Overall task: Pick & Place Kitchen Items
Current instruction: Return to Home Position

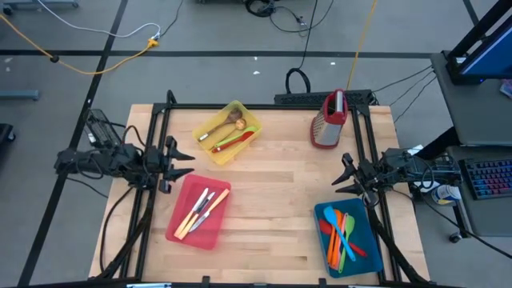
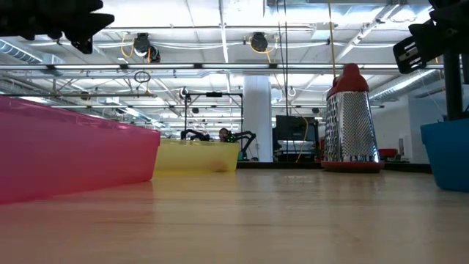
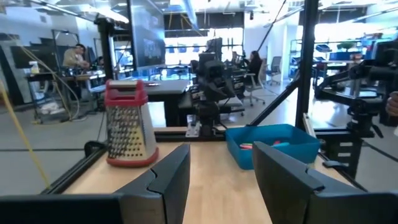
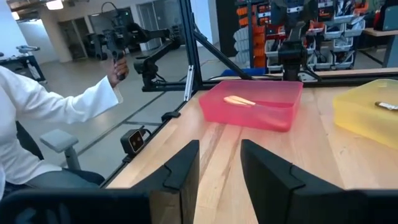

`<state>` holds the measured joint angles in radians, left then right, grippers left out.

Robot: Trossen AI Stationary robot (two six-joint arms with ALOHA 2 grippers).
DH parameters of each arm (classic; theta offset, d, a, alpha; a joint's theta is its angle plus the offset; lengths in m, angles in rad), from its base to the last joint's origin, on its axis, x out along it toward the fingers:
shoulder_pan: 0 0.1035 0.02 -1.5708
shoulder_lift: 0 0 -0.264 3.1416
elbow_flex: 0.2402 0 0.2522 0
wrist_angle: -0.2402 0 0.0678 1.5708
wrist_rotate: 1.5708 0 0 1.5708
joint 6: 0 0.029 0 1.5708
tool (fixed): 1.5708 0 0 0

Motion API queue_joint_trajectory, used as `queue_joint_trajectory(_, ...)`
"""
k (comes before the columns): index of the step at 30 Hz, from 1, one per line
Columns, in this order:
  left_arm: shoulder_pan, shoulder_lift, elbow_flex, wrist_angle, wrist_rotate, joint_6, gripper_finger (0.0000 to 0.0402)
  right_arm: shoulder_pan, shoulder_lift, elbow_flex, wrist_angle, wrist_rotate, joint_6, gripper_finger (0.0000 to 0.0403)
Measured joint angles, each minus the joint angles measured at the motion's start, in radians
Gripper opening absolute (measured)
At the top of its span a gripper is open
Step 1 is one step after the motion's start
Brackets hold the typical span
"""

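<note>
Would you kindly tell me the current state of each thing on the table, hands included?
Left hand: open, empty, at left edge of the table.
Right hand: open, empty, at its right edge.
Yellow tray: holds wooden spoons and red and green utensils.
Pink-red tray: holds pale-handled cutlery.
Blue tray: holds plastic spatulas.
Grater: upright.

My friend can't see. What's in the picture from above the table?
Three flat plastic trays of kitchen utensils sit on a wooden table: yellow tray, pink-red tray, blue tray. A red-topped metal grater stands at the back; the left gripper and right gripper hang open at the sides.
</note>
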<state>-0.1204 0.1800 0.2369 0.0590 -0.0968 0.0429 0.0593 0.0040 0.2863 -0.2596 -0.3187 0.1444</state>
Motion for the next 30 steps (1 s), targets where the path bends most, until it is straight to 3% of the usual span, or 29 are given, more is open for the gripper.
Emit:
queue_joint_trajectory(5, 0.018, -0.082, -0.058, -0.004, 0.021, 0.0, 0.0177, 0.0, 0.0, 0.0, 0.0, 0.001, -0.01, 0.0112)
queue_joint_trajectory(13, 0.044, -0.154, -0.226, 0.125, 0.07, -0.034, 0.0177, 0.0, 0.0, -0.007, 0.01, 0.004, -0.007, 0.0112)
queue_joint_trajectory(30, 0.101, -0.159, -0.226, 0.049, 0.071, -0.122, 0.0177, 0.0, 0.0, -0.169, 0.225, 0.007, 0.003, 0.0112)
